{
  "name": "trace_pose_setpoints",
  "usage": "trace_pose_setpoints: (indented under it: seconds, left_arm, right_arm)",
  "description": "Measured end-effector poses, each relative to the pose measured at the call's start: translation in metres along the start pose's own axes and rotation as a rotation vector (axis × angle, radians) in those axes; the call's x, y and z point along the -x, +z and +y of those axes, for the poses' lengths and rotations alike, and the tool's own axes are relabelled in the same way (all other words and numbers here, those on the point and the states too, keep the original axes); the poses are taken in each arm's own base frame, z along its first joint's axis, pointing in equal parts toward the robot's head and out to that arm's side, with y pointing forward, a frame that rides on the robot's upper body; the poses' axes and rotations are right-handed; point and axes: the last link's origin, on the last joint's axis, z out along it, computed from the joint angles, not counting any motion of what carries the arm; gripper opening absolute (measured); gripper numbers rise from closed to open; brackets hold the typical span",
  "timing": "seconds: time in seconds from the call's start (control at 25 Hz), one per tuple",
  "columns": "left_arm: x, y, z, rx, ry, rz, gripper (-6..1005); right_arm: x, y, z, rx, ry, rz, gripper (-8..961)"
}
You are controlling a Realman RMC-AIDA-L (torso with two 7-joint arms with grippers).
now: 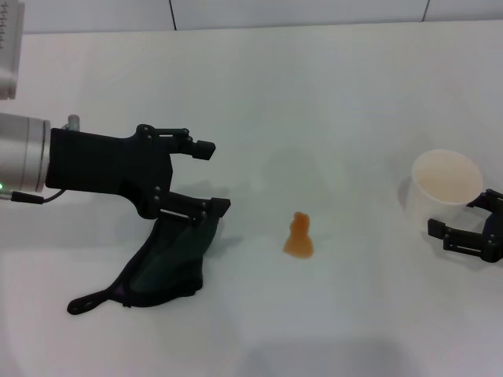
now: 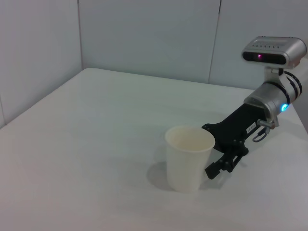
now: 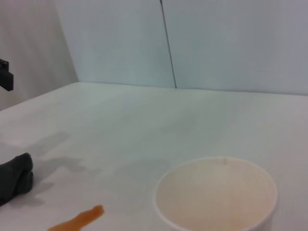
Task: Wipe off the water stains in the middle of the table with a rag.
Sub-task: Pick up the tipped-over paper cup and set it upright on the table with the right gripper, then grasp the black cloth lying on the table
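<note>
The water stain (image 1: 299, 237), a small orange-amber blotch, lies mid-table on the white table (image 1: 314, 94). It also shows in the right wrist view (image 3: 77, 220). The dark green-black rag (image 1: 169, 259) lies crumpled to the stain's left, its thin tail pointing to the front left. An end of the rag (image 3: 14, 178) shows in the right wrist view. My left gripper (image 1: 211, 177) is open, its lower finger over the rag's top edge. I cannot tell whether it touches the cloth. My right gripper (image 1: 465, 214) is open at the right edge, beside a cup.
A white paper cup (image 1: 446, 177) stands upright at the right, close to the right gripper; it also shows in the left wrist view (image 2: 189, 156) and the right wrist view (image 3: 216, 202). A wall runs along the table's far edge.
</note>
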Motion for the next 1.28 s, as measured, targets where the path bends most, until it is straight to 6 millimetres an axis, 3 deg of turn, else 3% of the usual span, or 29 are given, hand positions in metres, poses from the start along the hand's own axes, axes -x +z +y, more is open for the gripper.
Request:
trace_pose_setpoints:
  seconds: [0.4, 0.92, 1.08, 1.28]
  left_arm:
    - [0.0, 0.0, 0.0, 0.0, 0.001, 0.0, 889]
    - [0.0, 0.0, 0.0, -0.001, 0.003, -0.001, 889]
    - [-0.001, 0.0, -0.001, 0.001, 0.007, 0.001, 889]
    - [-0.003, 0.001, -0.001, 0.003, 0.011, 0.002, 889]
  right_arm:
    - [-0.005, -0.015, 0.007, 0.005, 0.004, -0.009, 871]
    - [0.024, -0.066, 0.013, -0.005, -0.06, -0.182, 871]
    - [0.039, -0.066, 0.017, 0.05, -0.08, -0.237, 870]
    - [0.062, -0.05, 0.019, 0.131, -0.118, -0.232, 870]
